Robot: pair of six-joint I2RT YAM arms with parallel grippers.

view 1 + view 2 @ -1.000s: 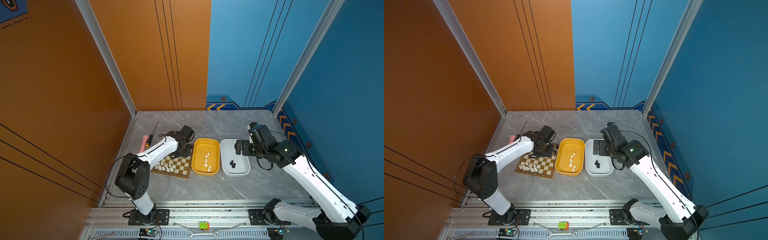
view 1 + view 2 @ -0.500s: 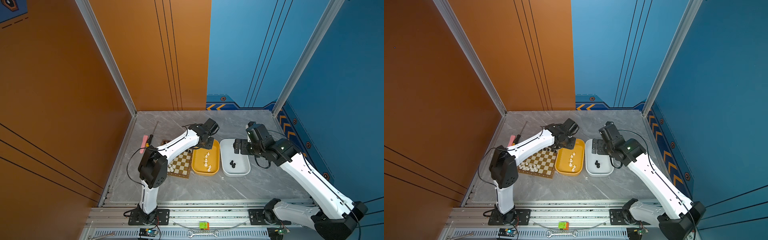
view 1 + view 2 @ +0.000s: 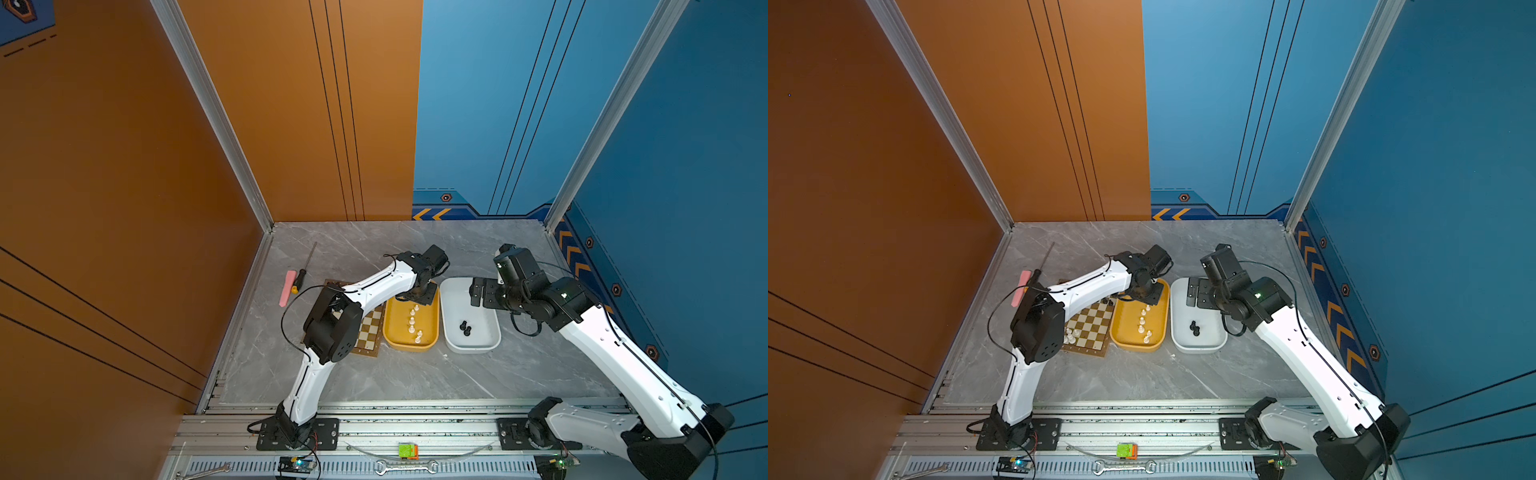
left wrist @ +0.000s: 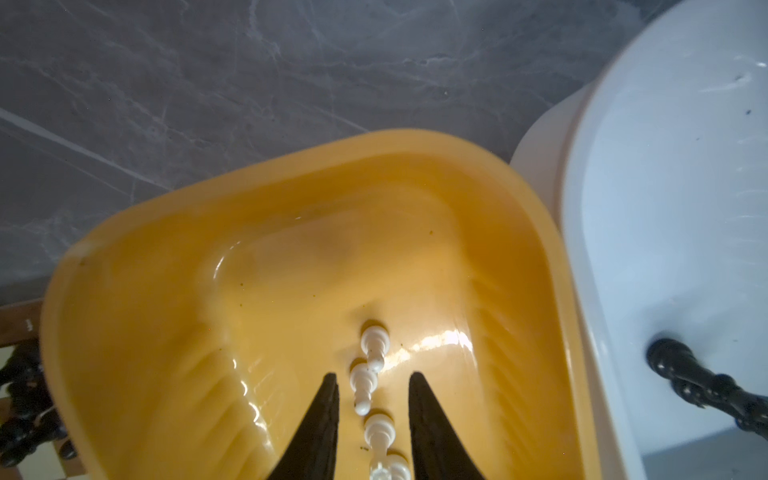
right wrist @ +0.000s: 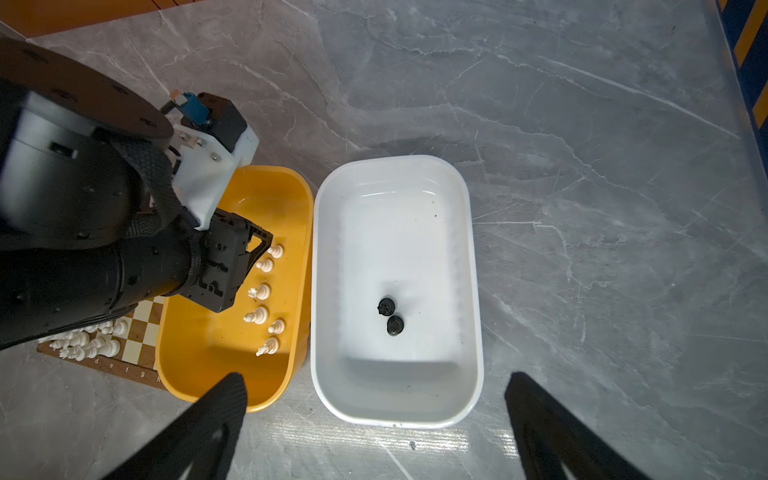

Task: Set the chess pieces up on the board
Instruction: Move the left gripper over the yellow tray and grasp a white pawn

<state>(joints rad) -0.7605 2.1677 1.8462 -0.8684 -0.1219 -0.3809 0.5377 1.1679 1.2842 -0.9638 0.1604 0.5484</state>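
Note:
The board (image 3: pixel 370 332) (image 3: pixel 1090 328) lies left of a yellow tub (image 3: pixel 409 348) (image 3: pixel 1133 347) and is partly covered by my left arm. White chess pieces (image 3: pixel 1070 334) stand on its near rows and black ones (image 3: pixel 1108 300) at its far edge. Several white pieces (image 3: pixel 413 324) (image 5: pixel 262 291) stand in the yellow tub. My left gripper (image 4: pixel 372 376) (image 3: pixel 417 296) hangs low inside it, open, with standing white pieces (image 4: pixel 363 386) in view between its fingers, untouched. Two black pieces (image 5: pixel 390 316) (image 3: pixel 465 328) stand in the white tub (image 5: pixel 395 419). My right gripper (image 5: pixel 375 375) (image 3: pixel 478 293) hovers over it, wide open and empty.
A pink-handled tool (image 3: pixel 287 287) and a black screwdriver (image 3: pixel 305 266) lie on the grey table left of the board's far side. The two tubs stand side by side, nearly touching. Wrenches (image 3: pixel 405 467) lie on the front rail. Walls enclose the table on three sides.
My left arm swung right from the board to the far end of the yellow tub and lowered its gripper in, its jaws narrowing a little. The right arm has hardly moved.

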